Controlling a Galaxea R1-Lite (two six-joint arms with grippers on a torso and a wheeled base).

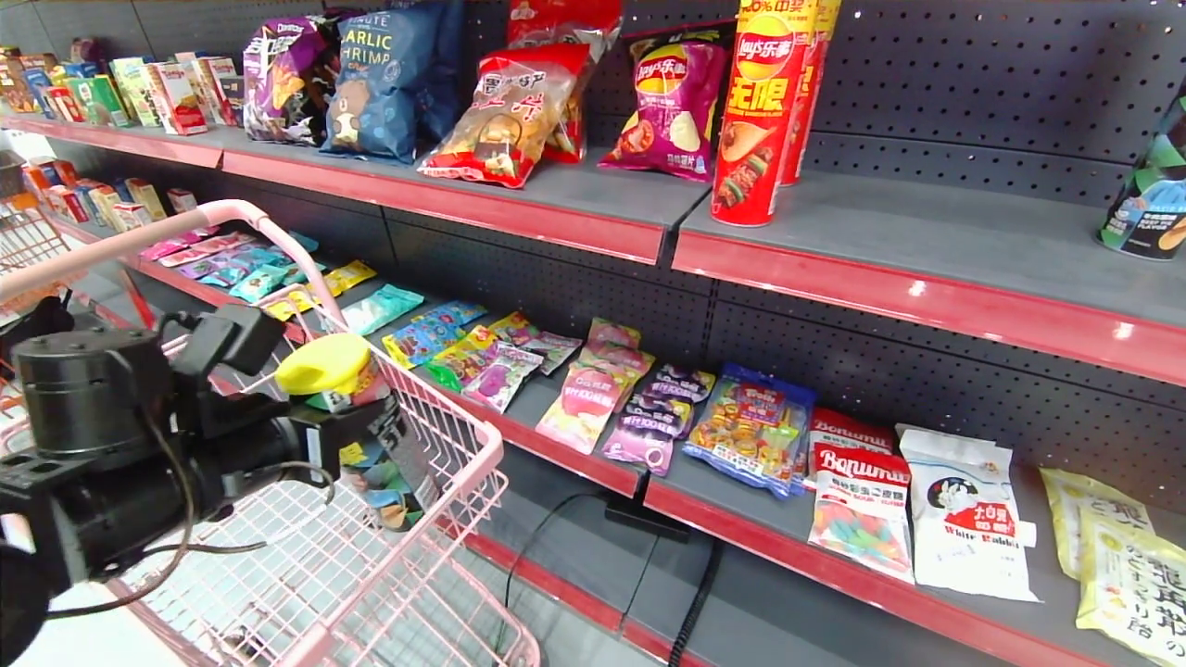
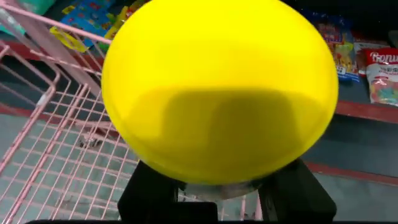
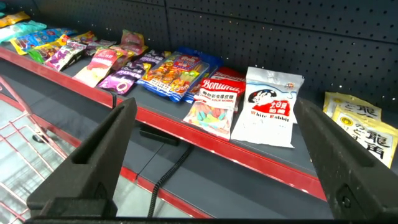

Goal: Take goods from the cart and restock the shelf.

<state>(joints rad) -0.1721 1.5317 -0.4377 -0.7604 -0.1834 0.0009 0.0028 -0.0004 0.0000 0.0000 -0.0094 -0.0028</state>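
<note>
My left gripper (image 1: 357, 421) is shut on a can with a yellow lid (image 1: 324, 363), holding it tilted above the right rim of the pink wire cart (image 1: 463, 435). In the left wrist view the yellow lid (image 2: 221, 87) bulges above my left gripper (image 2: 221, 196), with the cart's mesh (image 2: 56, 143) below. My right gripper (image 3: 214, 109) stands open with nothing in it, facing the lower shelf (image 3: 205, 146) of candy bags. The upper shelf (image 1: 927, 232) holds chip bags and a red chip tube (image 1: 760, 111).
A white candy bag (image 1: 964, 523) and a red one (image 1: 857, 505) lie on the lower shelf (image 1: 556, 454). A green can (image 1: 1154, 195) stands at the upper shelf's far right, with bare shelf between it and the tube. A black cable (image 1: 690, 602) hangs below.
</note>
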